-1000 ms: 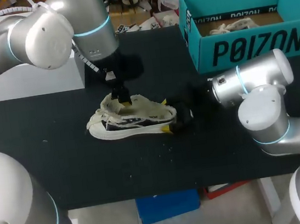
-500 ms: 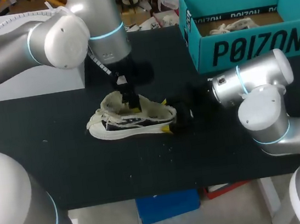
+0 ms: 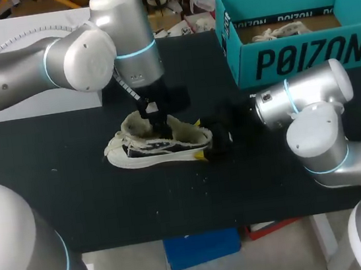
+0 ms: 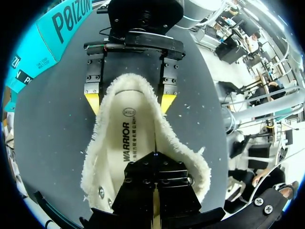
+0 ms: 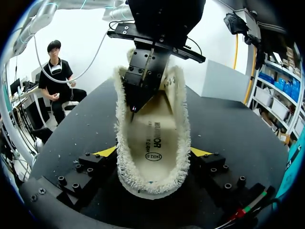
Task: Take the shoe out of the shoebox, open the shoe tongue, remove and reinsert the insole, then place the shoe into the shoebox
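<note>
Snugly, shoe within right tool

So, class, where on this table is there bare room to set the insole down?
Free: the wide strip of table between the shoe and the near edge, and the stretch left of the shoe. Crowded: around the shoe, left gripper in it, right gripper on its heel; the shoebox fills the far right corner.
</note>
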Robot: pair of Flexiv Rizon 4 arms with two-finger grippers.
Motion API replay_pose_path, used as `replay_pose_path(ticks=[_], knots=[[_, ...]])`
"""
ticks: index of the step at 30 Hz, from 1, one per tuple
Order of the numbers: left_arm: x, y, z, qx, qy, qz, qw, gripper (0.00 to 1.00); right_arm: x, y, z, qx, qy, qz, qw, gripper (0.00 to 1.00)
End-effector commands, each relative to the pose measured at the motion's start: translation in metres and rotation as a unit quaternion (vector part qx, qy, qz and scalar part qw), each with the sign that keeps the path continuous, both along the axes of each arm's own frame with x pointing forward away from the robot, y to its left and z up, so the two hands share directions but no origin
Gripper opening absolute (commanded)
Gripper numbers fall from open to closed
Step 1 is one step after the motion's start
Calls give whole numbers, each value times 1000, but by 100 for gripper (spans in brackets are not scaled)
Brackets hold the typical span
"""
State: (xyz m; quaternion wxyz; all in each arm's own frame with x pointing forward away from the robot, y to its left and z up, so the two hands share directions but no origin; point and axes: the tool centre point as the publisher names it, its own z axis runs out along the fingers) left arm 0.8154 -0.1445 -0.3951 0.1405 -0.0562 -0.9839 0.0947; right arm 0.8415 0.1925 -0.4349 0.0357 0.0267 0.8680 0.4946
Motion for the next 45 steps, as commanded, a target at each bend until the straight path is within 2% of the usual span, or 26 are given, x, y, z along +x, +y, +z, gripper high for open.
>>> replay_pose_path(ticks=[1, 11, 12, 13, 14, 34, 35, 37, 40, 45], knots=[[-1, -3, -6, -1, 1, -2, 1000, 0, 1, -1, -1, 0, 0, 0, 1000, 0], [-5, -6, -10, 3, 1, -17, 1000, 0, 1, -1, -1, 0, 0, 0, 1000, 0], [-5, -6, -10, 3, 0, -14, 1000, 0, 1, -1, -1, 0, 0, 0, 1000, 6], [-5, -6, -10, 2, 1, -13, 1000, 0, 1, -1, -1, 0, 0, 0, 1000, 5], [-5, -5, -9, 2, 1, -13, 1000, 0, 1, -1, -1, 0, 0, 0, 1000, 0], [-5, -5, -23, 4, -6, -6, 1000, 0, 1, -1, -1, 0, 0, 0, 1000, 0], [-6, -5, -24, 7, -11, -6, 1000, 1, 1, -1, -1, 0, 0, 0, 1000, 0], [-6, -5, -26, 12, -21, -3, 1000, 19, 1, -1, -1, 0, 0, 0, 1000, 0], [-6, -3, -30, 18, -32, 2, 999, 22, 1, -1, -1, 0, 0, 0, 1000, 0], [-5, -1, -34, 28, -54, 15, 998, 19, 1, -1, -1, 0, 0, 0, 1000, 0]])
